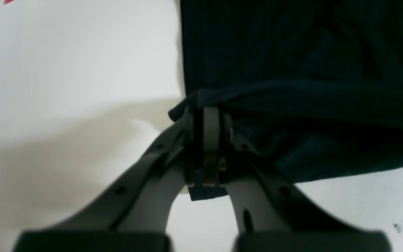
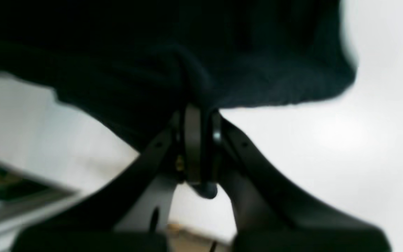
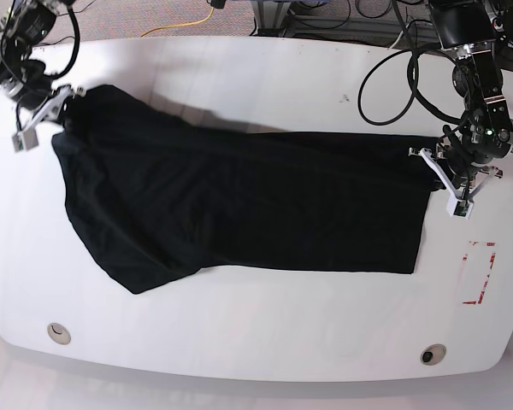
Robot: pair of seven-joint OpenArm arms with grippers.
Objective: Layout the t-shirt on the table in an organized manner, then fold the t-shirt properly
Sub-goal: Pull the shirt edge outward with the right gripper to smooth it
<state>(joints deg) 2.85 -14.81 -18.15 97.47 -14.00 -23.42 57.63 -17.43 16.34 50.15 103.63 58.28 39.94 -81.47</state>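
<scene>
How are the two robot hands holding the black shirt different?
The left gripper pinches the t-shirt where its edge lies straight and flat. The right gripper pinches the bunched end, lifted off the table. In the base view, left sits lower down, right near the top corner. Both are shut on cloth.

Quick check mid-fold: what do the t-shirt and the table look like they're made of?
T-shirt: soft knit fabric, probably cotton jersey, matte black; it drapes, wrinkles and bunches where the left gripper and right gripper pinch it. Table: hard, smooth white top, likely laminate or painted board, glossy; it shows soft glare and small dark scuffs.
</scene>
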